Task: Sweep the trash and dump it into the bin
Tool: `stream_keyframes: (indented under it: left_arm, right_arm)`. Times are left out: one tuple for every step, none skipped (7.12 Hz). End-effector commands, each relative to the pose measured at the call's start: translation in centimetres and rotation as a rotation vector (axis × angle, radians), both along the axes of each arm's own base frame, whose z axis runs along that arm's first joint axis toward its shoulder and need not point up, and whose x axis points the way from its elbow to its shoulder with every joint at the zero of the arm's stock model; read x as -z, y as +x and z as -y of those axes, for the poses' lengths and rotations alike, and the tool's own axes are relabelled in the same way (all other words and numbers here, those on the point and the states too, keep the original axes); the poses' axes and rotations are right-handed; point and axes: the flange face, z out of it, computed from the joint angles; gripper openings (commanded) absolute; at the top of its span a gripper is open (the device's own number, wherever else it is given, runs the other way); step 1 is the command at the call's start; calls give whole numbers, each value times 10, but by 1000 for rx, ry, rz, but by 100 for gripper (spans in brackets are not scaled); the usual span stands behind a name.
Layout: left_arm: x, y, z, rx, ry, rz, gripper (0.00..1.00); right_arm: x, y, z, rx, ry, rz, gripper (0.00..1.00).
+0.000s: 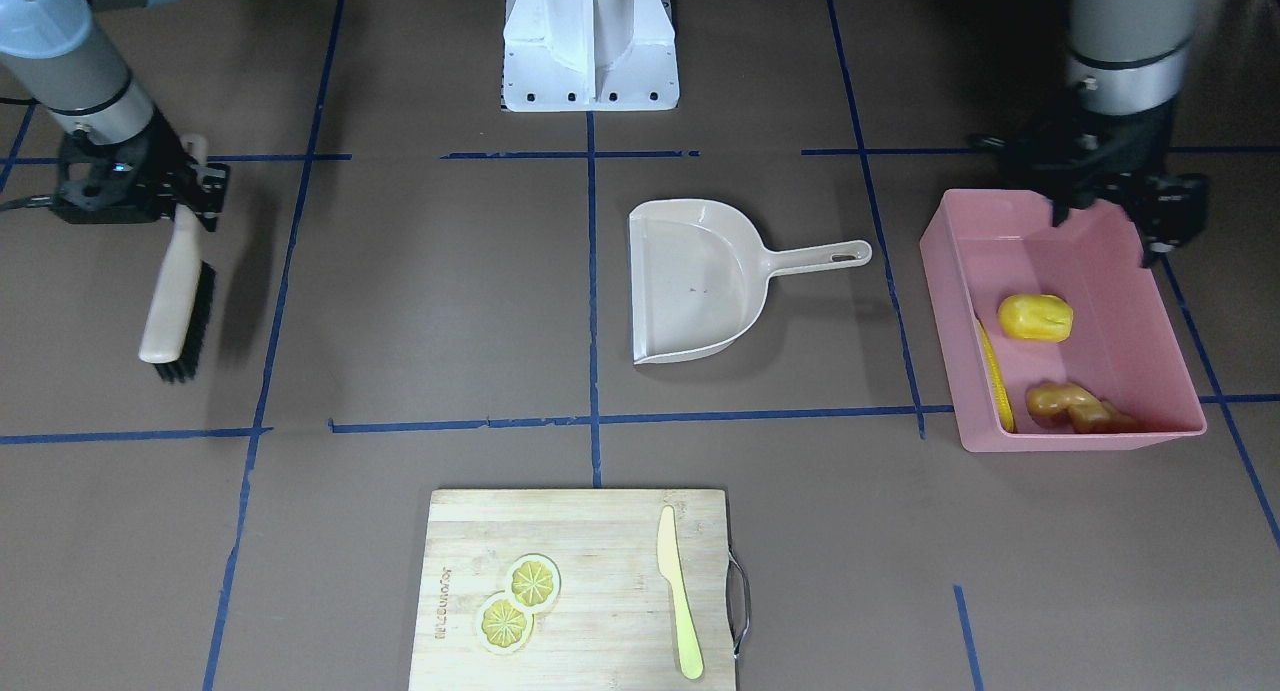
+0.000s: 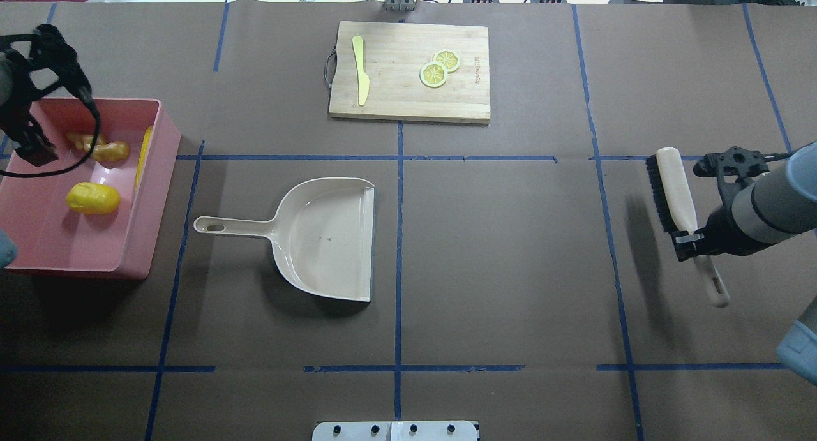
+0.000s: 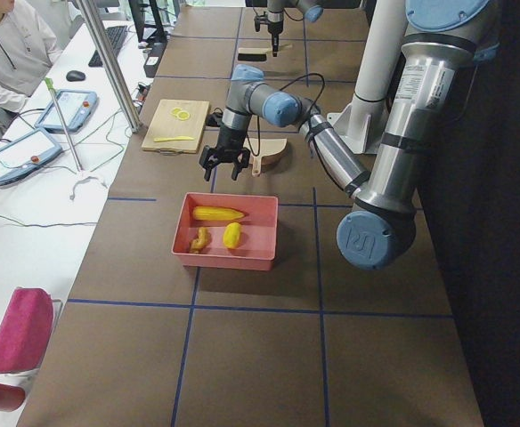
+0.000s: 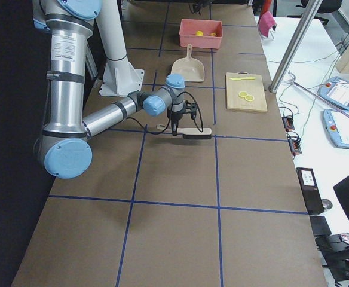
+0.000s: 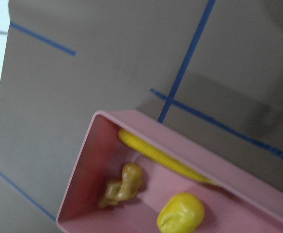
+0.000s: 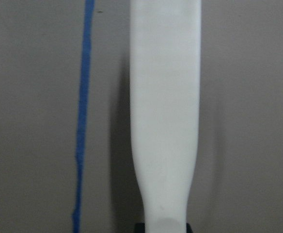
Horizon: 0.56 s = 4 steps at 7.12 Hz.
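Closest to the robot's side of the brown table (image 1: 420, 301), a beige dustpan (image 1: 700, 281) lies flat near the middle. Its handle points toward the bin (image 1: 1085, 441), and a gap of bare table separates the two. Level with it, far out on the robot's right, the right gripper (image 2: 686, 240) is clamped on the pale handle of a hand brush (image 2: 673, 186). The brush's black bristles face inward toward the dustpan. On the robot's left stands the pink bin, and the left gripper (image 1: 1102, 233) hangs over the bin's middle with its fingers spread apart, holding nothing. All three pieces of trash lie inside the bin. The rounded yellow potato (image 1: 1035, 317) sits near the middle of the floor. The yellow corn cob (image 1: 995, 376) lies along the wall on the dustpan side. The knobbly brown ginger root (image 1: 1075, 406) is in the end farthest from the robot, just beside the corn. Farthest out, at the table's far edge, a wooden cutting board (image 1: 600, 531) carries two overlapping lemon slices (image 1: 520, 601) and, apart from them, a pale yellow knife (image 1: 680, 606).
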Motion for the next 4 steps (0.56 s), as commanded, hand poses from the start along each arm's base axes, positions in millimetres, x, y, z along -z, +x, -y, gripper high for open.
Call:
stream_keyframes:
  left_arm:
    - [-69,-90,42,160,-267,-149,100]
    - [-101,-123,49,230,-340,-157,100]
    - [-121,-137,43,255,-384,-167,100]
    - [-124,-135,40,251,-401,-191,100]
  right_arm:
    - [-59,33,-12,3,-22,30,1]
    - [-87,46,-11,-13,-53,43,2]
    - [-100,45,-11,-17,-44,62,2]
    - [-100,46,-11,-35,-57,64,3]
